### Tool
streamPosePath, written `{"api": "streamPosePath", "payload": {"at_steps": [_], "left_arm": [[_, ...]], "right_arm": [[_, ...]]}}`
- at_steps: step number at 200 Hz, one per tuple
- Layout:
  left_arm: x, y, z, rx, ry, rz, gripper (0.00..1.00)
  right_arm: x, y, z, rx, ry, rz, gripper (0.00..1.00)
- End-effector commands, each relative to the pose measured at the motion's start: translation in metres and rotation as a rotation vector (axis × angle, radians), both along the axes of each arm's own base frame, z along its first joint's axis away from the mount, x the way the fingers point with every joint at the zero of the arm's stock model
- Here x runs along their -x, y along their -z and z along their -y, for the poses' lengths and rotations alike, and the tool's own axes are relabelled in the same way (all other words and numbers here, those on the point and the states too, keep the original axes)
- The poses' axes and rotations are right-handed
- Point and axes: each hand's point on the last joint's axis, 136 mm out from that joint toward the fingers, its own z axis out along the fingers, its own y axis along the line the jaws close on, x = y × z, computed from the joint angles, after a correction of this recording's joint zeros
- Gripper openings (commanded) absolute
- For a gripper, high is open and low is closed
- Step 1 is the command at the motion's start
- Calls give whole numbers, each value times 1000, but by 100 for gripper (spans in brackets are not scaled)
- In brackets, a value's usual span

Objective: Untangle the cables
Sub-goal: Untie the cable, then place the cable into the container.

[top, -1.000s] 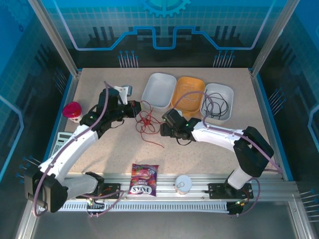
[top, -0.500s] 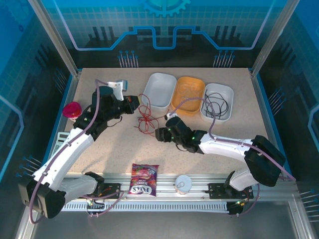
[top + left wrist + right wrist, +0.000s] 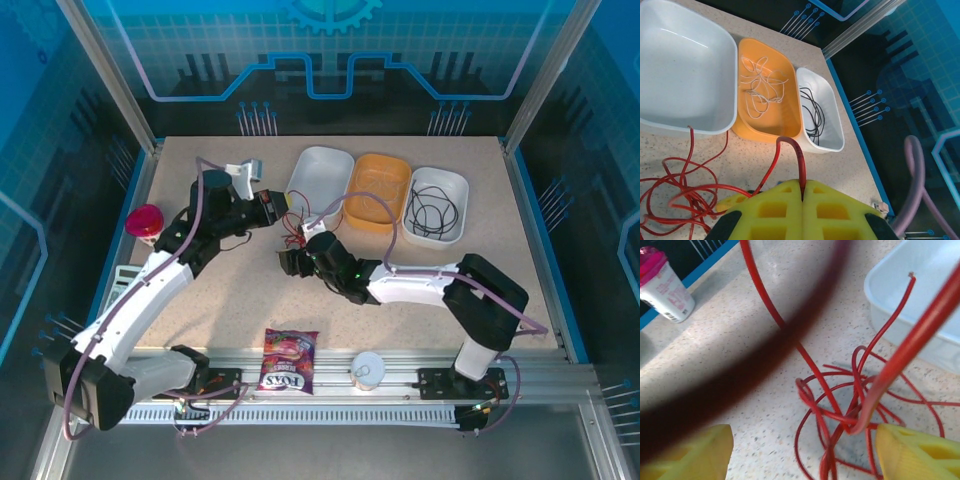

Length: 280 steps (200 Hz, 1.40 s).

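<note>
A red cable tangle (image 3: 295,238) lies on the table just before the empty white tray (image 3: 320,180). My left gripper (image 3: 280,205) is shut on one strand of it; in the left wrist view the red cable (image 3: 790,150) arches up out of the closed yellow fingertips (image 3: 803,186). My right gripper (image 3: 288,262) stands open low over the tangle, and the red loops (image 3: 840,415) lie between its spread yellow fingers (image 3: 920,450). A whitish cable (image 3: 760,85) lies in the orange tray (image 3: 392,172). A black cable (image 3: 432,212) lies in the right white tray (image 3: 462,200).
A pink-lidded cup (image 3: 145,222) stands at the table's left edge, also the cup (image 3: 665,285) in the right wrist view. A candy bag (image 3: 288,360) and a white cup (image 3: 367,370) sit on the front rail. One red end rests on the white tray's rim (image 3: 910,277).
My right gripper has swung left to the red tangle and opened wider. My left gripper has risen a little, still holding its strand.
</note>
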Motion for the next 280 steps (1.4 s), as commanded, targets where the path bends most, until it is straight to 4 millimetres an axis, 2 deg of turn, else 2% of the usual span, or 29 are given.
{"api": "streamPosePath", "payload": {"at_steps": [1,22,61,75,79,84,154,196,229,275,280], "left_arm": [[16,-43,4,71,46,80,0],[21,-56,3,81,53,110,0],[21,-81,-2,83,31,175,0],[20,-90,-5,83,18,199,0],[20,-92,-6,83,14,206,0],[20,-95,-7,84,7,217,0],[16,-133,-25,68,-74,334,0],[13,-153,-41,38,-148,409,0],[-1,-147,-41,15,-162,411,0],[-49,-124,-35,-27,-203,389,0],[-56,-121,-32,-28,-202,380,0]], "right_arm": [[-21,-13,-1,-11,73,84,70],[-24,-1,2,-2,76,63,56],[-18,31,21,41,106,1,39],[-15,34,27,36,119,-12,36],[-10,46,35,56,123,-29,35],[-8,49,38,57,127,-38,34],[7,66,60,83,159,-104,14],[19,79,76,96,186,-152,11],[24,72,80,79,190,-160,11],[28,43,74,18,165,-142,11],[31,46,78,37,167,-157,10]]}}
